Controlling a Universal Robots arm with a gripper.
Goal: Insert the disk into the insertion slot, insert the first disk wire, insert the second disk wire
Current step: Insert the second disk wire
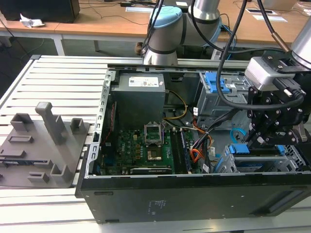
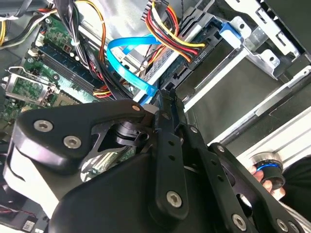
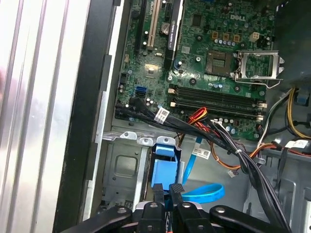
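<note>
Disk (image 3: 164, 171) partly hidden behind tool (image 3: 167, 190).

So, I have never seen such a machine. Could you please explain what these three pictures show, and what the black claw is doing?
It is a robot arm working inside an open computer case that lies on a metal table. The exterior view looks at the whole scene from outside; both wrist views come from cameras riding on the arm, looking down past its black gripper. Inside the case you see the green main board, bundles of coloured wires and a light-blue flat cable curving in a loop. The gripper's fingers stand close together at a blue plastic part, beside that cable. Most likely they actually pinch something. On the table lies a grey plastic fixture.
</note>
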